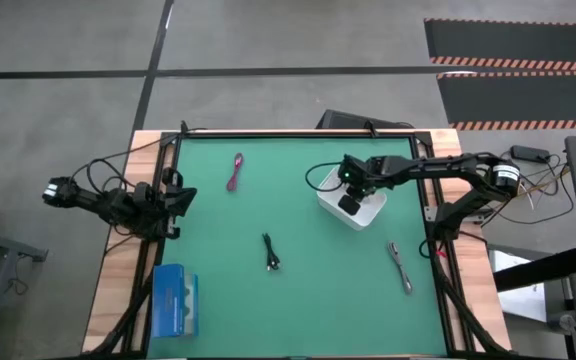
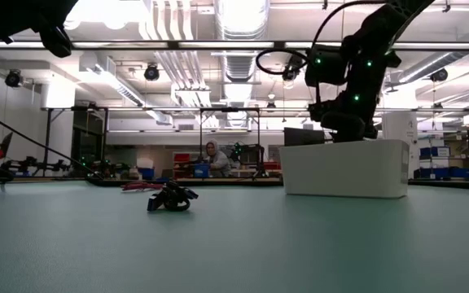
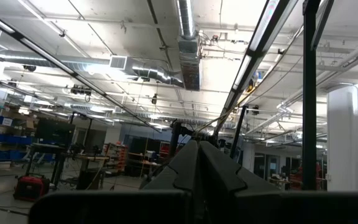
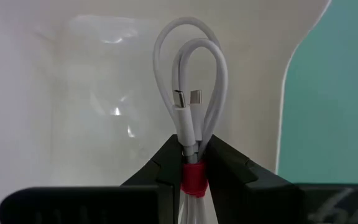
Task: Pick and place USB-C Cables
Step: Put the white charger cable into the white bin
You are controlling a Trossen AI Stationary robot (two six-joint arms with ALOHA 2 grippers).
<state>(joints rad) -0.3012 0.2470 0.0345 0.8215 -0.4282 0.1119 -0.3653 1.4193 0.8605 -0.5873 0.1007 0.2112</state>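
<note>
From overhead, the right hand (image 1: 349, 203) covers part of the white rectangular plastic bin (image 1: 366, 211), so the bin's inside is hidden there. The looped white USB-C cable with a pink tie (image 4: 192, 118) runs out of the right wrist view below the tie. The thin grey bundled cable (image 1: 400, 266), near the surface's right edge, is too small to show its connectors.

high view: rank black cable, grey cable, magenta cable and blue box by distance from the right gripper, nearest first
The right gripper is over the white bin, shut on the white cable.
1. Grey cable: toward the front right.
2. Black cable: mat centre, front left of the gripper.
3. Magenta cable: back left.
4. Blue box: front left corner.
Grey and black are nearly level; that order is tentative.
</note>
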